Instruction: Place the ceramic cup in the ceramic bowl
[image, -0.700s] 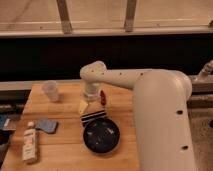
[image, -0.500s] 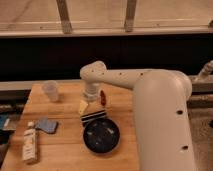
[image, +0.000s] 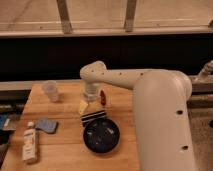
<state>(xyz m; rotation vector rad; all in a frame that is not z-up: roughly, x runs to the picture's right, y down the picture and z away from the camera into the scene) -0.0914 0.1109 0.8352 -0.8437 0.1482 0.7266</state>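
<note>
**Approach stage: the reach comes next**

The ceramic cup (image: 51, 90) stands near the far left corner of the worktop (image: 60, 146), and the ceramic bowl (image: 101, 135) sits near the front edge. The gripper (image: 90, 101) hangs mid-worktop, well apart from the cup; whether it is apart or together cannot be told. The next move probably calls for a reach left.

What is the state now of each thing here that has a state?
ceramic cup: upright, at back left of the table, not held.
ceramic bowl: upright, no cup in it.
white bottle: lying on its side, front left.
hand: over the table middle, just behind the bowl.
</note>
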